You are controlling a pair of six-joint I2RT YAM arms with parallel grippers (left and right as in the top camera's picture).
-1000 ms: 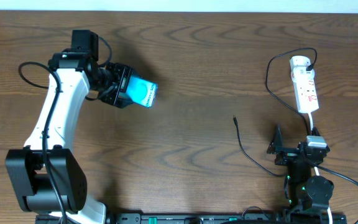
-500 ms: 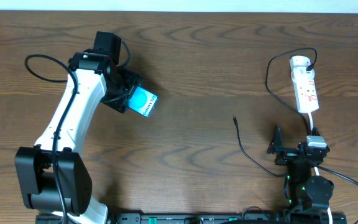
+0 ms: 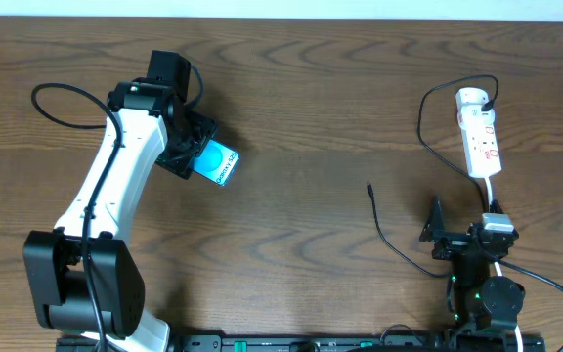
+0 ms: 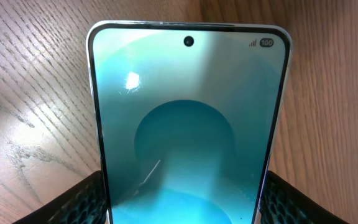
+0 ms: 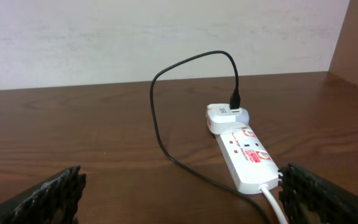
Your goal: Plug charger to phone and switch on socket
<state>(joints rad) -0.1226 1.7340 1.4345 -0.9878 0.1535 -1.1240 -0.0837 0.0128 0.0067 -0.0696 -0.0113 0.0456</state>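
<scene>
- Left gripper (image 3: 199, 156): my fingers (image 4: 73, 199) are closing on the long sides of the phone (image 3: 218, 164), and it is sitting between them screen up. I am gripping it. It is lifted clear of the wood.
- The phone is sitting over the left half of the table (image 3: 301, 78), nearer the far edge than the near one. Its screen is lit teal in the wrist view.
- Right gripper (image 3: 462, 233): my fingers are standing wide apart and holding nothing. The gripper is waiting by the near edge on the right, pointing toward the socket (image 5: 247, 158).
- The socket is lying close to the far right corner, with a white adapter (image 5: 225, 117) seated at its far end.
- The charger (image 5: 156, 124) is running out of that adapter in a loop. Its free tip (image 3: 370, 187) is lying on bare wood right of the middle, well apart from the phone and touched by neither gripper.
- Done, as I am judging it: the phone is secured and the wall end of the charger is seated.
- Left: picking up the tip, bringing tip and phone together, seating the connector, pressing the socket switch.
- The switch position is too small to read.
</scene>
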